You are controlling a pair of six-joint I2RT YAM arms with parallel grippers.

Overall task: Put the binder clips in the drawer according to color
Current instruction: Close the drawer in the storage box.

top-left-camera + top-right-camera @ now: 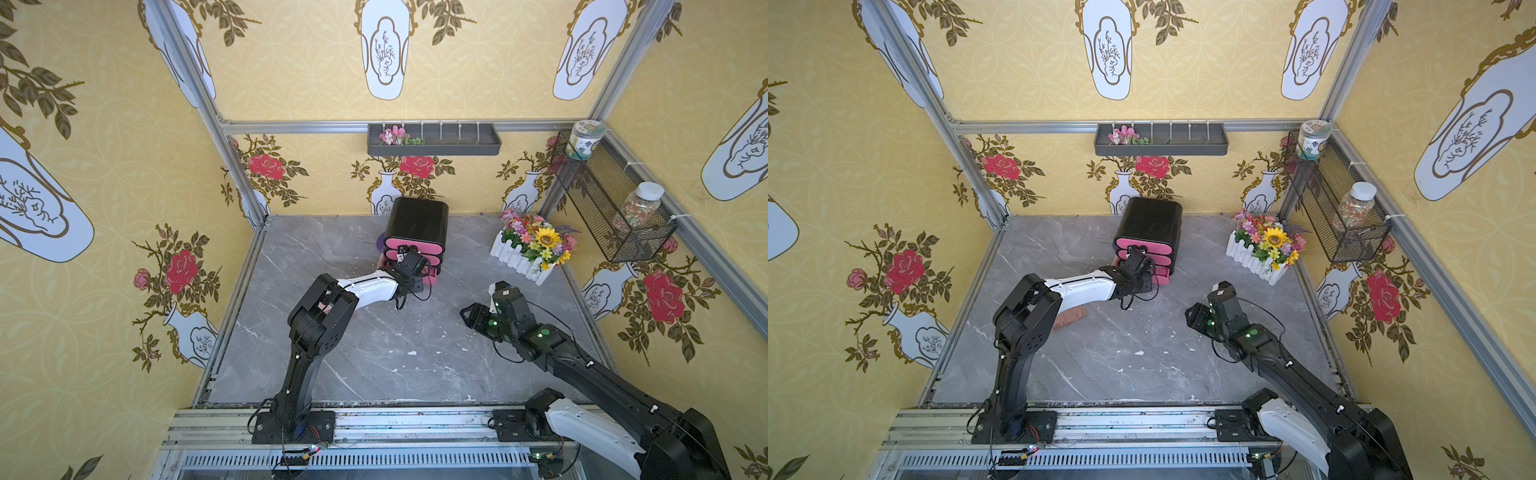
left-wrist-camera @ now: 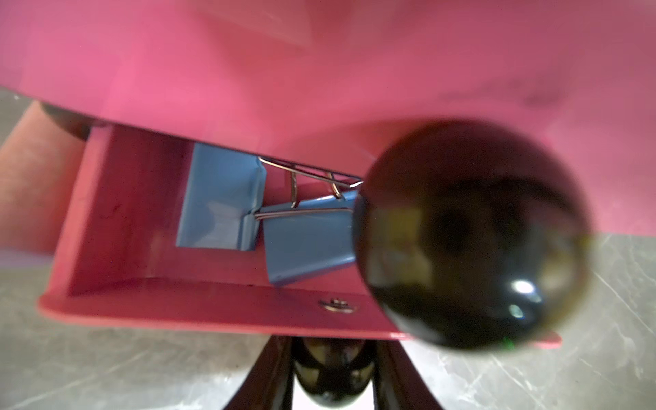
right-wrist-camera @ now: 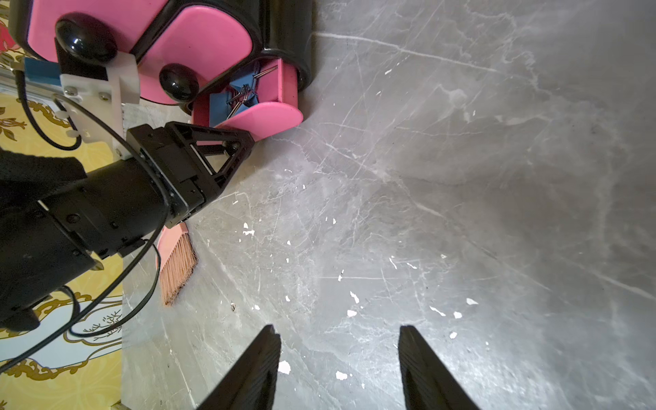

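The left end effector (image 2: 332,358) is clamped on the small black knob (image 2: 333,385) of the bottom drawer (image 2: 213,316); in the left wrist view its two fingers (image 2: 264,376) sit on either side of that knob. This drawer is pulled out toward the near side. Inside it lie at least two blue binder clips (image 2: 222,198), touching, their wire handles crossing. The larger blurred knob (image 2: 472,234) in front of the lens looks to belong to the drawer above, which is closed. The cabinet (image 1: 417,222) stands at the far middle of the table (image 1: 374,353).

The right end effector (image 3: 340,369) hangs to the near right, well apart from the cabinet, its fingers spread and empty over bare table.

No loose clips show on the table in any view, though the arms hide part of it. So the sorting looks close to finished, and the step in hand is likely the handling of this last open drawer. The next move probably calls for a straight push toward the far side, in line with the drawer's travel, so the light cabinet does not slide or twist. Then let go of the knob.
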